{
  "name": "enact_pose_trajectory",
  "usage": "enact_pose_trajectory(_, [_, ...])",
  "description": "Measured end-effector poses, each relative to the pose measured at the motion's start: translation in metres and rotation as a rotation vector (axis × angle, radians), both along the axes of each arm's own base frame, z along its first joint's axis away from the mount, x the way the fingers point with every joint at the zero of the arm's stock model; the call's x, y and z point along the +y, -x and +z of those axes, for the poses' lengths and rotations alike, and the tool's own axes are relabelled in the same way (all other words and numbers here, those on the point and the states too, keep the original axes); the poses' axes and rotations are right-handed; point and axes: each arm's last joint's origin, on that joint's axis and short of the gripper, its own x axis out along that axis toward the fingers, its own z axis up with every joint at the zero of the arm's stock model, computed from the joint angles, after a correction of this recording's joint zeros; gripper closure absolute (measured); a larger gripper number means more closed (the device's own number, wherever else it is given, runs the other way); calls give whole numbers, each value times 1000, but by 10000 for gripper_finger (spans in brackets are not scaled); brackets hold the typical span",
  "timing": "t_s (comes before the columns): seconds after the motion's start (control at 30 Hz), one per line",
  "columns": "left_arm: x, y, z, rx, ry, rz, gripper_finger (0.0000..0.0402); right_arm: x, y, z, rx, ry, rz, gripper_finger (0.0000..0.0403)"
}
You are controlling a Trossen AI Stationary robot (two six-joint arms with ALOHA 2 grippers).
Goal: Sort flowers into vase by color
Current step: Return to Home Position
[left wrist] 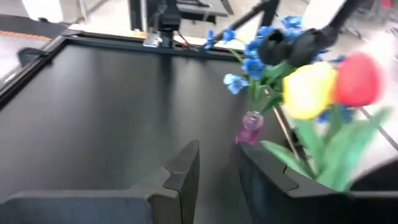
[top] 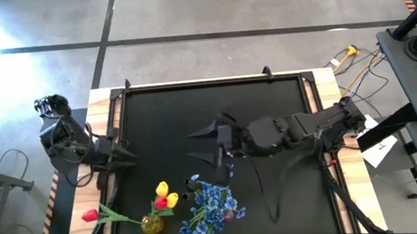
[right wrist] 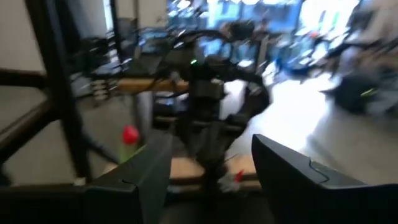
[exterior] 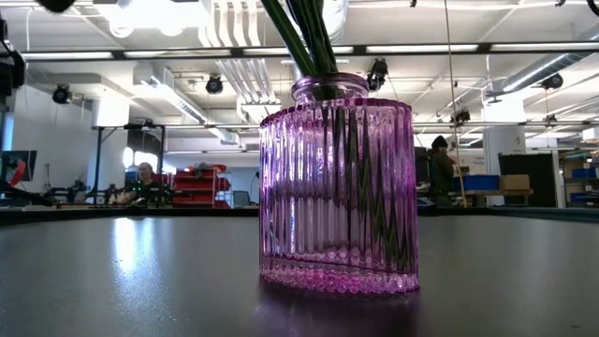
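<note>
Black matting [top: 171, 120] covers my table in the overhead feed, and both arms hang over it with nothing held. My left gripper [top: 126, 153] sits at the left edge, its fingers [left wrist: 180, 177] apart in its own wrist camera. My right gripper [top: 205, 145] is near the middle, jaws spread too. Only the overhead feed gives me the yellow vase [top: 152, 226], low in that picture and left of centre, holding yellow tulips [top: 167, 194] and a red tulip [top: 90, 215] that leans out leftward. Just beside it, blue sprays [top: 212, 206] fill the purple vase [exterior: 337, 187], whose ribbed glass and green stems [exterior: 304, 37] I can read best from table level. My right wrist camera looks across at the left arm [right wrist: 205, 106].
</note>
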Motion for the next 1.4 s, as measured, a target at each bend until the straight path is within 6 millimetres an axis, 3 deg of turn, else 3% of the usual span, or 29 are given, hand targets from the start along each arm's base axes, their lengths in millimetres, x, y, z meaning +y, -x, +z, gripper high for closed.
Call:
enact_pose_trajectory(0.13, [-1,-4,-35,-45,7,76,319,-13,-11,-20,58,-41,62,230])
enact_pose_trajectory(0.27, [-1,-12,-64,-115,74,178,332,-21,-18,-34,24,-51,49,293])
enact_pose_trajectory(0.4, [-4,-24,-92,-183,143,231,344,-26,-12,-46,-68,-68,47,375])
enact_pose_trajectory(0.47, [-4,-29,-102,-201,128,223,349,-28,-3,-55,-75,-77,47,386])
enact_pose_trajectory(0.57, [4,-33,-103,-226,64,269,356,-32,17,-66,-91,-99,51,391])
enact_pose_trajectory(0.73, [29,-31,-80,-282,-28,424,362,-42,63,-66,-215,-165,73,393])
enact_pose_trajectory(0.93, [48,-27,-74,-306,-17,428,362,-61,119,-92,43,-15,-17,390])
enact_pose_trajectory(1.03, [53,-30,-85,-276,-23,430,362,-65,143,-105,118,-150,-35,390])
enact_pose_trajectory(1.13, [57,-32,-94,-273,-21,457,362,-67,153,-120,130,-230,-43,390])
enact_pose_trajectory(1.4, [57,-27,-103,-346,4,450,363,-68,169,-181,17,-160,118,390])
